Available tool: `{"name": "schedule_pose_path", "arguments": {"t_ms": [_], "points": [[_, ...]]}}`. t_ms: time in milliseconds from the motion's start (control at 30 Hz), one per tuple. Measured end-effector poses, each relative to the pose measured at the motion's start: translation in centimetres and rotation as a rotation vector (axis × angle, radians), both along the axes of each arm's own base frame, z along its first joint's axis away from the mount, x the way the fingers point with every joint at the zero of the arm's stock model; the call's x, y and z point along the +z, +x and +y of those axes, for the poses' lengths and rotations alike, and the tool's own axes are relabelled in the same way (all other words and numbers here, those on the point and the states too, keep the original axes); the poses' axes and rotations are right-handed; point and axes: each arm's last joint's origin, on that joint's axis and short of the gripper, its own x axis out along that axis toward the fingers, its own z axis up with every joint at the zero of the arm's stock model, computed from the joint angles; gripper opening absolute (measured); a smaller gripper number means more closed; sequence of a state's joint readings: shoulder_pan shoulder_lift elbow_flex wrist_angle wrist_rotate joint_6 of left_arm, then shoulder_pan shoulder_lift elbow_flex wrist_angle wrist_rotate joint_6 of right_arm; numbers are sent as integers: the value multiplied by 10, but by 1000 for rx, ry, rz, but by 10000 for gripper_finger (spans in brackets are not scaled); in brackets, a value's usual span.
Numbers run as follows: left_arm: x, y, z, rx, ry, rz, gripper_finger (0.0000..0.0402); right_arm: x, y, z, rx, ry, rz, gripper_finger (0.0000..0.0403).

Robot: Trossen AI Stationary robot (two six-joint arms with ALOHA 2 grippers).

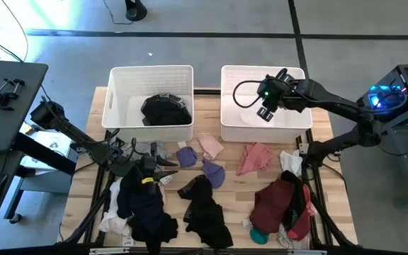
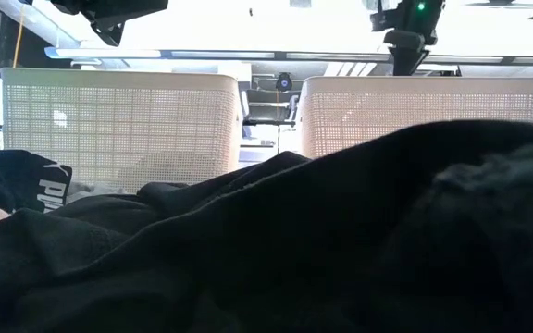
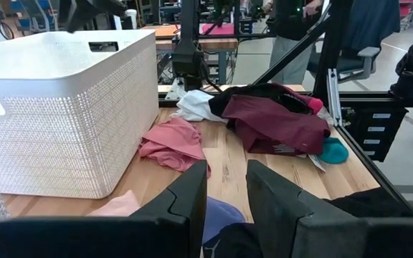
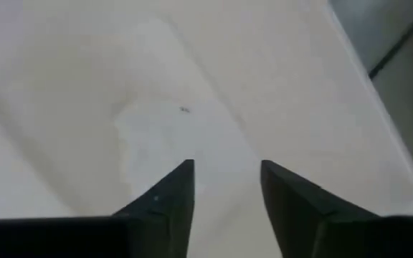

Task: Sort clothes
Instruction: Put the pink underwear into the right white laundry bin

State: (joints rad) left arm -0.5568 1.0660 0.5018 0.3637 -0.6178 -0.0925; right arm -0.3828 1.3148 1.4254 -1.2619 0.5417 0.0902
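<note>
The left gripper [image 1: 163,165] is hanging over the black and navy heap [image 1: 144,202], in front of the left bin [image 1: 151,74], its fingers a little apart and holding nothing. That bin is holding one black garment [image 1: 166,110]. Lavender, pink and maroon clothes [image 1: 282,202] are lying loose in front of the right bin [image 1: 261,126]. The right gripper [image 1: 266,113] is hovering over that bin, fingers apart and empty. The step appears to be between a drop and the next pick, which calls for closing on a single garment.
</note>
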Motion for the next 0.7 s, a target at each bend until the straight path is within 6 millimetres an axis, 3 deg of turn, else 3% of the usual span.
{"name": "schedule_pose_path", "arguments": {"t_ms": [167,333,467,700], "points": [[0,0,0,0,0,0,87,28,-9,16,-71,-70,-21,168],[0,0,0,12,2,-2,87,50,-6,54,34,-54,-127,169],[0,0,0,15,2,-2,87,47,1,92,178,-25,-154,169],[0,0,1,18,2,-3,87,26,5,144,282,33,-115,169]]}}
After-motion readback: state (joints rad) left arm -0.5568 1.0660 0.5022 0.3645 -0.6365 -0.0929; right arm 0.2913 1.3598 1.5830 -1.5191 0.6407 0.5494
